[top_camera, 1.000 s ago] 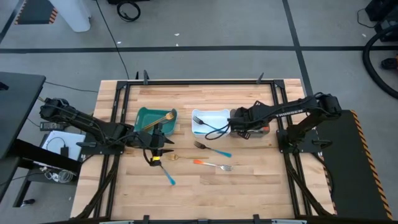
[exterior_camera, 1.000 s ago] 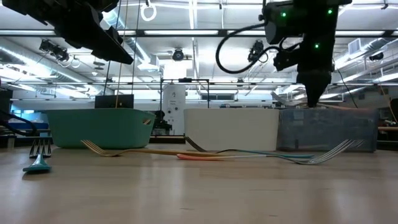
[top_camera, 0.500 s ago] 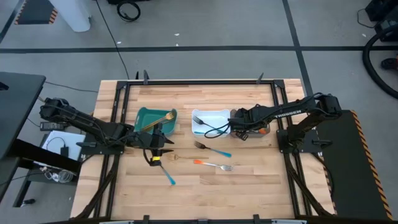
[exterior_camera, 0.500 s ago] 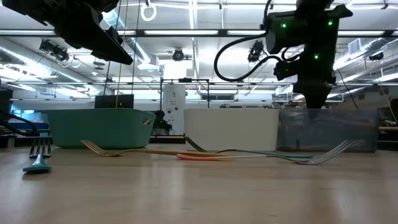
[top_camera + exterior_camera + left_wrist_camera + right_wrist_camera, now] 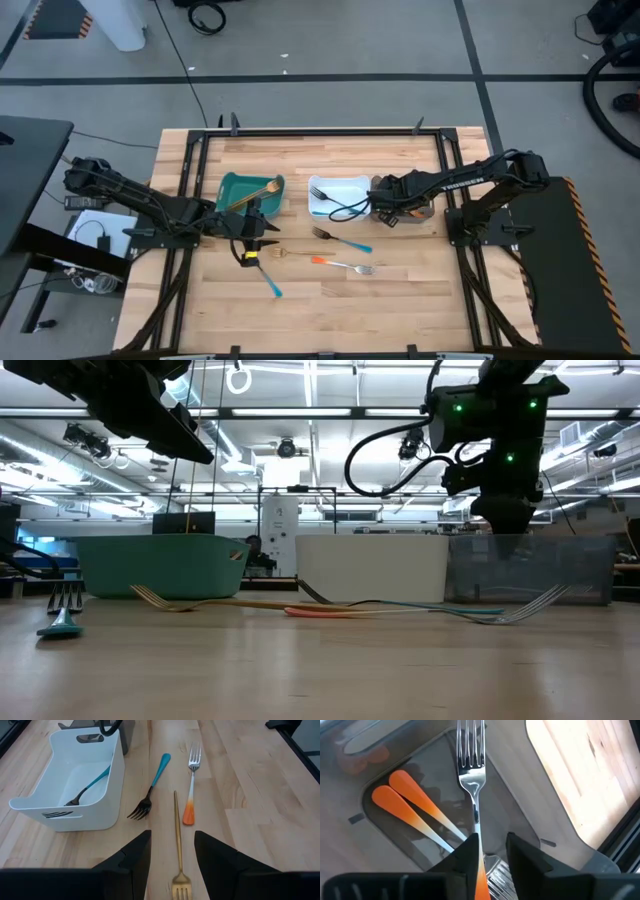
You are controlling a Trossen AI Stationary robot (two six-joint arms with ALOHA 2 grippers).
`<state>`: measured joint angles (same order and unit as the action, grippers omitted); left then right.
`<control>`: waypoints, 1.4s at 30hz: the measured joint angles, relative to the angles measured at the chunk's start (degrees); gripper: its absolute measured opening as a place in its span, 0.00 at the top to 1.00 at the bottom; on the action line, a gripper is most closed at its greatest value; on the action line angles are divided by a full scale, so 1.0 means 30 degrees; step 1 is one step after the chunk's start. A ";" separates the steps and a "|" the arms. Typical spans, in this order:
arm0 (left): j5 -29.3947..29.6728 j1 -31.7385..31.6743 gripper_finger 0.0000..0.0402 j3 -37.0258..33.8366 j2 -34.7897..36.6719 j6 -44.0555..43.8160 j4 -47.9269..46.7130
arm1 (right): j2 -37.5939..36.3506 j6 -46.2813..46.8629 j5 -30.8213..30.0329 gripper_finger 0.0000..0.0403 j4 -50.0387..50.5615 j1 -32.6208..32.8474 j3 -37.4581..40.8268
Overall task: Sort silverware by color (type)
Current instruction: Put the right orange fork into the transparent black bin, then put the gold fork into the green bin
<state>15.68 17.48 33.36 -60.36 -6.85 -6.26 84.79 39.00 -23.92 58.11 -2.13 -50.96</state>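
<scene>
Right wrist view: right gripper [image 5: 489,851] is parted narrowly around an orange-handled fork [image 5: 472,785] inside the grey bin [image 5: 520,827]; two orange-handled utensils [image 5: 415,805] are lodged at nine o'clock. Left gripper [image 5: 171,851] is partly open over a gold fork [image 5: 178,850].

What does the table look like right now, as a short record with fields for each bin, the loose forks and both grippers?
teal bin: one gold fork
white bin: one blue-handled dark fork
grey bin: orange-handled silverware
loose on table: blue-handled fork, orange-handled fork, gold fork on table, blue utensil
left gripper: open, over the loose gold fork
right gripper: in the grey bin, opening around an orange-handled fork
</scene>
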 joint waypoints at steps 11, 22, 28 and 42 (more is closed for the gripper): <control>0.0000 0.0058 0.60 0.0000 0.0000 -0.0099 0.0029 | -0.0029 -0.0363 -0.0012 0.70 0.0289 0.0030 -0.0767; -0.0355 0.0058 0.60 0.0000 0.0000 -0.1035 0.0000 | -0.0036 -0.0559 -0.1364 0.70 0.0066 0.1023 -0.2590; -0.0532 0.0064 0.60 0.0001 -0.0362 -0.1239 -0.0694 | -0.0043 -0.0566 -0.3135 0.70 -0.0277 0.2673 -0.3800; -0.0983 0.0692 0.60 0.0015 -0.2291 -0.1835 -0.0991 | -0.0044 -0.2075 -0.3186 0.70 -0.4659 0.4973 -0.3883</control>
<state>12.73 19.55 33.41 -67.23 -12.36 -9.24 84.66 32.77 -33.47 44.13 12.79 -62.61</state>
